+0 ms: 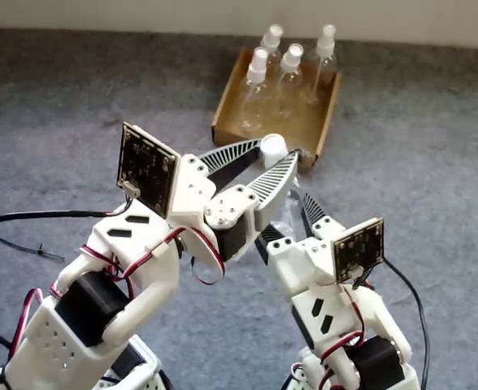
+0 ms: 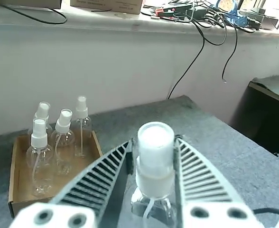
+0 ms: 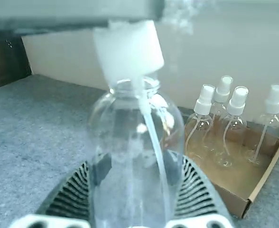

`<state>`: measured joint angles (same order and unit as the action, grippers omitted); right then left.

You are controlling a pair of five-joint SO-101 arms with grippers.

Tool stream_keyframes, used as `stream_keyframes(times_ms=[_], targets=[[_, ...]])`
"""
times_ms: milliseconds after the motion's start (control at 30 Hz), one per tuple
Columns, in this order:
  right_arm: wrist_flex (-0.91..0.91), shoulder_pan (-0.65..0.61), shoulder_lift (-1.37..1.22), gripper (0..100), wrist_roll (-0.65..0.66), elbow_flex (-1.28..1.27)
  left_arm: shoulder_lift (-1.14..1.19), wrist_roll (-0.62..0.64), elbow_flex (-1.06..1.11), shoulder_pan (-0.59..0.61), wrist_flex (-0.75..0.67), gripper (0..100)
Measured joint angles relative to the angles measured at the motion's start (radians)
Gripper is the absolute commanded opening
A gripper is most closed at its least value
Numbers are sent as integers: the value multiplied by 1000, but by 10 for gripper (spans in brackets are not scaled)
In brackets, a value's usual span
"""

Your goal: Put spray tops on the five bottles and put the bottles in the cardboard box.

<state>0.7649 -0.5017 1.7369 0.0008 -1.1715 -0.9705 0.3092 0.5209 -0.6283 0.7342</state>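
Overhead, the left arm was bent forward over the grey carpeted table (image 1: 76, 122), and its left gripper (image 1: 275, 151) was clamped on a white plastic spray top (image 1: 273, 148) just in front of the shallow brown cardboard box (image 1: 231, 135). Beside it the right arm sat lower, with its wrist raised. The right gripper (image 1: 288, 221) grasped a clear plastic bottle (image 1: 284, 213) directly beneath the top. Four capped clear bottles (image 1: 281, 77) stood upright together inside the box, towards its far side. From the left wrist, the left gripper (image 2: 153, 142) showed its two ribbed fingers (image 2: 106, 175) pressed against either side of the white plastic spray top (image 2: 155, 152), which stood upright over the neck of the clear plastic bottle (image 2: 151, 209). The cardboard box (image 2: 18, 183) lay beyond on the table with the four capped bottles (image 2: 59, 142) in it. From the right wrist, the right gripper (image 3: 132, 190) cradled the belly of the clear plastic bottle (image 3: 134, 142) between its fingers (image 3: 196, 190), holding it upright. The spray top (image 3: 128, 47) sat tilted at the bottle's mouth, with its thin tube running down inside. Well apart from them, the box (image 3: 265, 173) held the four capped bottles (image 3: 225, 123).
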Motion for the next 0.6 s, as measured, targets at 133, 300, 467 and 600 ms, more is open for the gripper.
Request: stream_keyframes(times_ms=[133,300,467,600], targets=[[0,-15,8,5,0,5,11,2,0,0,2,175],[-2,-28,17,5,12,-17,12,-26,-20,0,2,175],[-2,-26,11,5,15,-29,14,-84,-166,5,57,176],[-2,-26,11,5,18,-29,9,-94,-275,2,144,176]])
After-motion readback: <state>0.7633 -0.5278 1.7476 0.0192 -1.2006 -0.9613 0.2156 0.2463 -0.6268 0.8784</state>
